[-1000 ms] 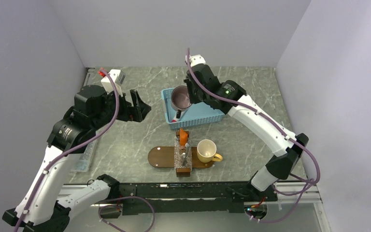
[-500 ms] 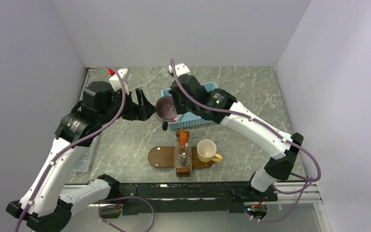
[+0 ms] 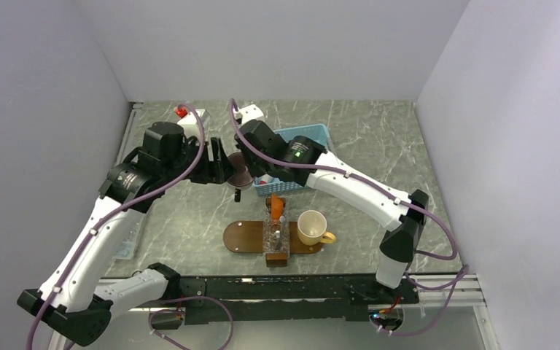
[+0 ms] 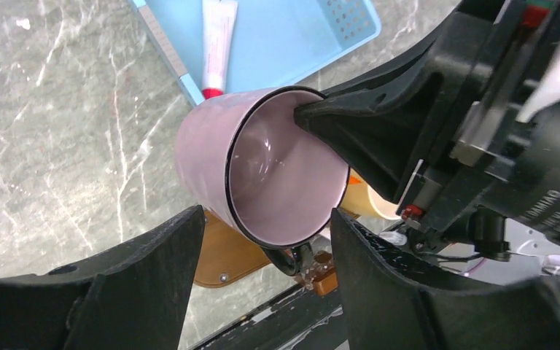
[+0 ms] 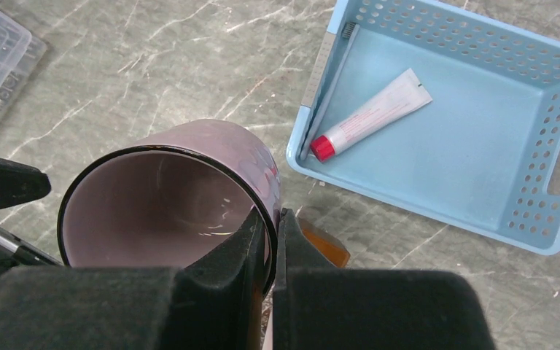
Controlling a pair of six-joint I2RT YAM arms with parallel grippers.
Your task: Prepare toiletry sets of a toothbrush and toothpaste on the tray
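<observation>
Your right gripper (image 5: 270, 227) has its jaws pressed together on the rim of a pink mug (image 5: 168, 193), one finger inside the lip and one outside. The mug is held in the air roughly upright, with its mouth facing up. Your left gripper (image 4: 262, 219) has its jaws spread, just to the left of the mug; the left wrist view does not show whether the pads touch the wall. In the top view the two grippers meet above the table (image 3: 379, 138), left of centre and just beside the near left corner of the blue basket (image 5: 437, 164). A white tube with a red cap (image 5: 373, 115) lies flat on the basket floor, with its cap toward the basket's left wall. The tray (image 3: 239, 237) lies near the table's near edge, about midway along it. The toothpaste (image 3: 276, 206) stands tilted at the tray's far edge, at the far end of a clear holder (image 3: 275, 235) that sits across the middle of the tray; whether the tube is inside the holder cannot be told. A yellow mug (image 3: 311, 227) stands upright on the right end of the tray, with its handle pointing right. A clear plastic box (image 3: 127, 237) sits along the table's left edge.
</observation>
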